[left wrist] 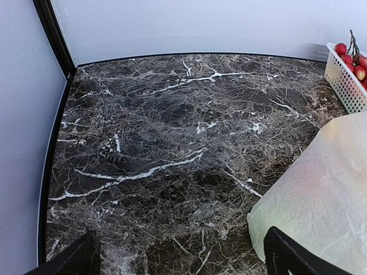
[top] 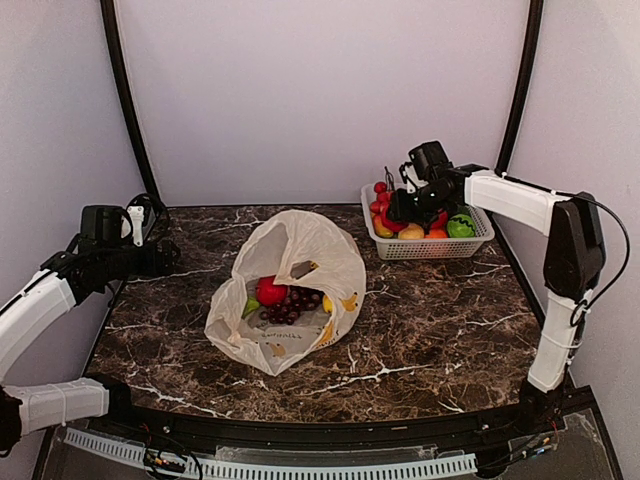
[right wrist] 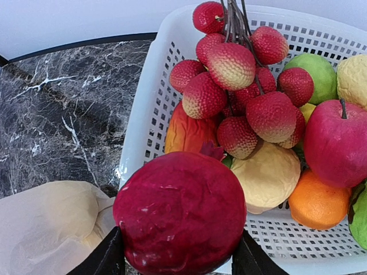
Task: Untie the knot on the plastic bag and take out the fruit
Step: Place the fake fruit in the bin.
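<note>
Pomegranate [right wrist: 180, 212] fills half-open right claw [right wrist: 178, 256]; left claw [left wrist: 183, 260] gapes wide.

Pinched in the right gripper [right wrist: 179, 256]: a round fruit [right wrist: 179, 212], over the basket [right wrist: 143, 114] at its near rim. Just beyond the fingers, in the basket, a berry bunch [right wrist: 241, 86] atop other fruit [right wrist: 269, 172]. Down-left of that gripper, the plastic bag [right wrist: 51, 229]. Right of the left gripper [left wrist: 180, 260], the same bag; ahead, table [left wrist: 172, 132].

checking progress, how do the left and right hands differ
The left hand is wide open and empty; the right hand is shut on a dark red fruit. The left hand is over bare table beside the plastic bag; the right hand is by the white basket. Both are raised.
</note>
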`<state>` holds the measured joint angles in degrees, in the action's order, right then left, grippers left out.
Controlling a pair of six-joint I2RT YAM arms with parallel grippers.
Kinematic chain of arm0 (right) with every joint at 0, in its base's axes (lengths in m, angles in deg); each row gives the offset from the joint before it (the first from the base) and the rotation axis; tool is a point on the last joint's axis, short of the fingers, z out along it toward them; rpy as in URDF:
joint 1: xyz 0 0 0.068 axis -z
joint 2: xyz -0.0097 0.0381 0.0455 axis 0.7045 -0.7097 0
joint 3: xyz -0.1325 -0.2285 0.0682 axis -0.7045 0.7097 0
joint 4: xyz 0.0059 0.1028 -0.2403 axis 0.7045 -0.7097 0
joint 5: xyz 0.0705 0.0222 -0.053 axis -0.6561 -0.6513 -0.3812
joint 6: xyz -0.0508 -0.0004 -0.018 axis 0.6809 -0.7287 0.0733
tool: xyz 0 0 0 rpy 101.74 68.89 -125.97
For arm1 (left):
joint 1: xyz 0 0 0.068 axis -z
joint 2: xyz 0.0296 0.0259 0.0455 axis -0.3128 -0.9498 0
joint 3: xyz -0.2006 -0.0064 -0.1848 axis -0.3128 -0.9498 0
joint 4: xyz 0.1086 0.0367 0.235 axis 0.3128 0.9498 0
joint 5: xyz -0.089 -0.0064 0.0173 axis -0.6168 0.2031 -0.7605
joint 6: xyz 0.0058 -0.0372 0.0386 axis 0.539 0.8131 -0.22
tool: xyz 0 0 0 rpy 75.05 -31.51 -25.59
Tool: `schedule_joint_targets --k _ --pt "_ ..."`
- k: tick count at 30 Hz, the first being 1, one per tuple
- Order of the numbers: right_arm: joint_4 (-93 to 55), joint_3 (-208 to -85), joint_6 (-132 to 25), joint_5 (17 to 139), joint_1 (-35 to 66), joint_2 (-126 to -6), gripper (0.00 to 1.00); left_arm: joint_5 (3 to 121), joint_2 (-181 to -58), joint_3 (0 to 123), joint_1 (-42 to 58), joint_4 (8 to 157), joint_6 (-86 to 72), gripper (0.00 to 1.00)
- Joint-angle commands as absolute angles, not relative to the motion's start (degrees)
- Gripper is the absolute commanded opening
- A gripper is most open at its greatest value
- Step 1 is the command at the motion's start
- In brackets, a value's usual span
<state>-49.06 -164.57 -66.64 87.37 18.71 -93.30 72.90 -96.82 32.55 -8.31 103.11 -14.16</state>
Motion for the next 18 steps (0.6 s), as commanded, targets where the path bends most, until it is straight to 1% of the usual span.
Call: schedule_joint_targets --k 1,10,18 --pt "-47.3 -166.0 -68.4 86.3 20.5 -95.0 0.42 72.9 -96.7 32.1 -8.6 103.1 -14.8 0.98" --pt "-46.3 -165.5 -68.9 85.8 21.8 -97.6 0.42 72.8 -97.6 32.5 -8.6 103.5 -14.7 0.98" --pt "-47.5 -166.4 -69.1 89.7 21.8 -99.8 0.41 71.6 -98.1 32.6 -8.6 103.3 -14.4 0.98"
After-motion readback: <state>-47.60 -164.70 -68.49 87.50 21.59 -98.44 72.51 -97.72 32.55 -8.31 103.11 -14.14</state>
